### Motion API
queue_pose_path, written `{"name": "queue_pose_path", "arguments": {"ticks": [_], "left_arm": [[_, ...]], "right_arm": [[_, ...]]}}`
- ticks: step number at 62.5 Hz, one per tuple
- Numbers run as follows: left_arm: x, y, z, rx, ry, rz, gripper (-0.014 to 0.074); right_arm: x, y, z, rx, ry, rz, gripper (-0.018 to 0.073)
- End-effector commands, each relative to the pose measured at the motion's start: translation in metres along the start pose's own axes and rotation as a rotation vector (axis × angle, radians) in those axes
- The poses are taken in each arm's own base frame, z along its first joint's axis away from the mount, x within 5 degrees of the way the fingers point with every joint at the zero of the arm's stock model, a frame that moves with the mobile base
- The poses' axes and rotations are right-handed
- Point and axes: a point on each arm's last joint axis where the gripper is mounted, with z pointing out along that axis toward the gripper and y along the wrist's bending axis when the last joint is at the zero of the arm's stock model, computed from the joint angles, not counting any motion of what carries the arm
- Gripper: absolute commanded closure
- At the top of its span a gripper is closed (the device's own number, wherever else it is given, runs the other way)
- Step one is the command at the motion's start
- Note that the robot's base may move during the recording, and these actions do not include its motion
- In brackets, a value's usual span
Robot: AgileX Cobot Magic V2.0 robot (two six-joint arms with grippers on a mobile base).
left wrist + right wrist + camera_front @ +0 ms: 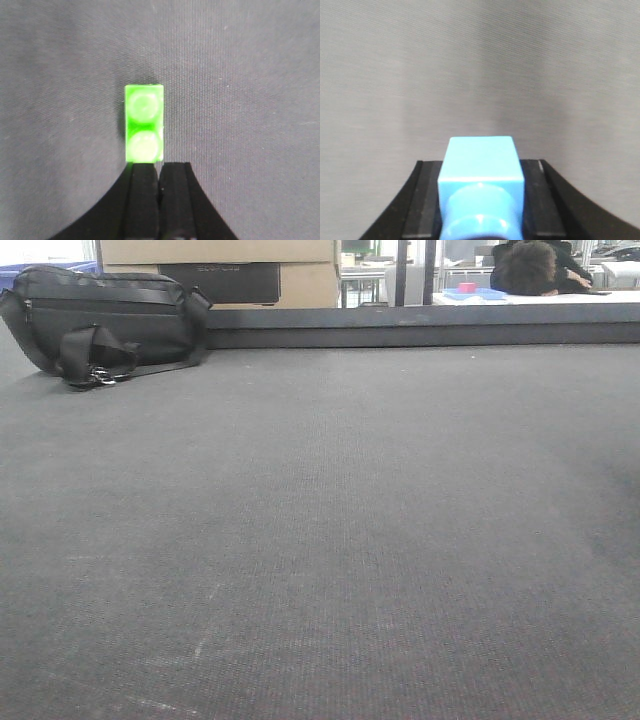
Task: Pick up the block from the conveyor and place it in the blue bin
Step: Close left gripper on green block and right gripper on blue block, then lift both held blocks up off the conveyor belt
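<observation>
blue block [480,160]: one. smooth glossy plastic, square-sided, with a round stud facing the right wrist camera. it sits between the two black fingers [422,200] of the right end effector [481,167], which is clamped on it from both sides, held clear above the grey weave.

green block [144,123]: one. bright plastic, oblong, two round studs in a row on top. it lies flat on the bench [330,540], long side in line with the left end effector [159,167], its near end just beyond the fingertips in the left wrist view. whether tips and block touch cannot be told.

left end effector: two black fingers pressed together with only a thin seam between them, nothing gripped.

bench: one. wide, flat conveyor belt surface, dark grey, fine woven texture, faint white scuffs near the front edge, a raised dark rail along the far side.

bag [105,320]: one. black soft fabric with straps and a metal clip, resting on the bench at its far left against the rail.

cardboard boxes [300,280]: at least two, stacked behind the bag, plain brown.

person [530,265]: one, dark-haired, far behind the rail.
</observation>
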Motion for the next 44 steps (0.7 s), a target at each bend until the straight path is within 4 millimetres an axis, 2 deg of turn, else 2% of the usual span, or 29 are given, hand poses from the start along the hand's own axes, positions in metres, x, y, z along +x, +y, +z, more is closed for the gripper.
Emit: {"name": "queue_pose_path", "arguments": {"ticks": [1, 5, 14, 17, 20, 36, 44], "left_arm": [[-0.006, 0.001, 0.009, 0.012, 0.007, 0.002, 0.0678], [-0.009, 0.002, 0.016, 0.015, 0.026, 0.0, 0.0584], [-0.013, 0.005, 0.031, 0.011, 0.054, -0.004, 0.0281], [-0.013, 0.005, 0.038, 0.01, 0.054, -0.016, 0.0227], [-0.014, 0.005, 0.046, 0.013, 0.055, -0.02, 0.0205], [-0.005, 0.001, 0.091, -0.003, 0.106, 0.009, 0.0205], [-0.004, 0.001, 0.103, -0.006, 0.111, -0.002, 0.0205]], "right_arm": [[-0.001, 0.002, -0.004, -0.013, -0.019, -0.002, 0.0721], [-0.001, 0.002, -0.004, -0.015, -0.02, -0.001, 0.0721], [-0.001, 0.002, -0.004, -0.016, -0.02, 0.0, 0.0721], [-0.001, 0.002, -0.004, -0.016, -0.02, 0.0, 0.0721], [-0.001, 0.003, -0.004, -0.018, -0.022, 0.001, 0.0721], [-0.001, 0.003, -0.004, -0.024, -0.024, 0.005, 0.0721], [-0.001, 0.003, -0.004, -0.024, -0.024, 0.005, 0.0721]]}}
